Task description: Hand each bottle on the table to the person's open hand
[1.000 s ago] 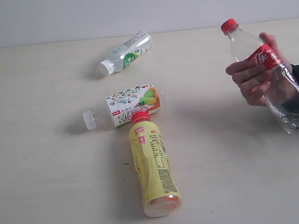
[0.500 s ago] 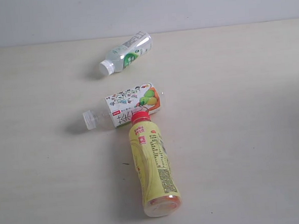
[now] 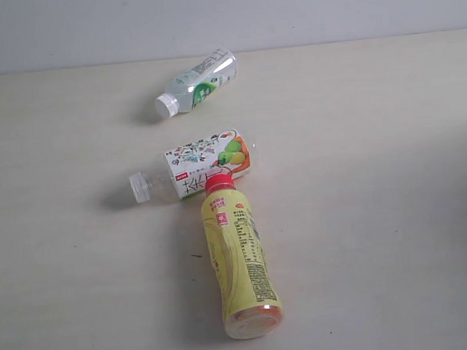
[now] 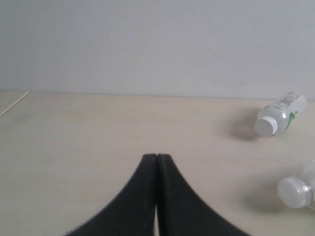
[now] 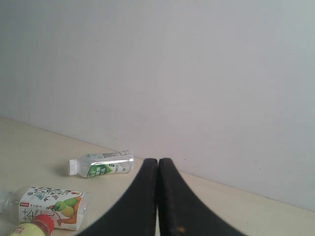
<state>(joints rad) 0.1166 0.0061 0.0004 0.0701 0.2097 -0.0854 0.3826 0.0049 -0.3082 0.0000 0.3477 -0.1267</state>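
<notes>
Yellow bottle point(image 3: 240, 262), fruit bottle point(image 3: 209, 164), green bottle point(image 3: 200, 83) unmoved, cola and hand gone, left gripper point(image 4: 156, 156), right gripper point(image 5: 158, 161) clenched

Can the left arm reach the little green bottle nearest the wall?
Probably yes. Bare table lies between the left tool and the little bottle, with nothing blocking, though the tool is shut and must open.

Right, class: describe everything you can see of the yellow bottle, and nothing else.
The yellow bottle looks like clear plastic in a yellow label, with a red cap, a small red patch near the neck and dark fine print down its side. It lies capped on its side on the table, base nearest the exterior camera. Its cap points at the fruit-label bottle and appears to touch it.
</notes>
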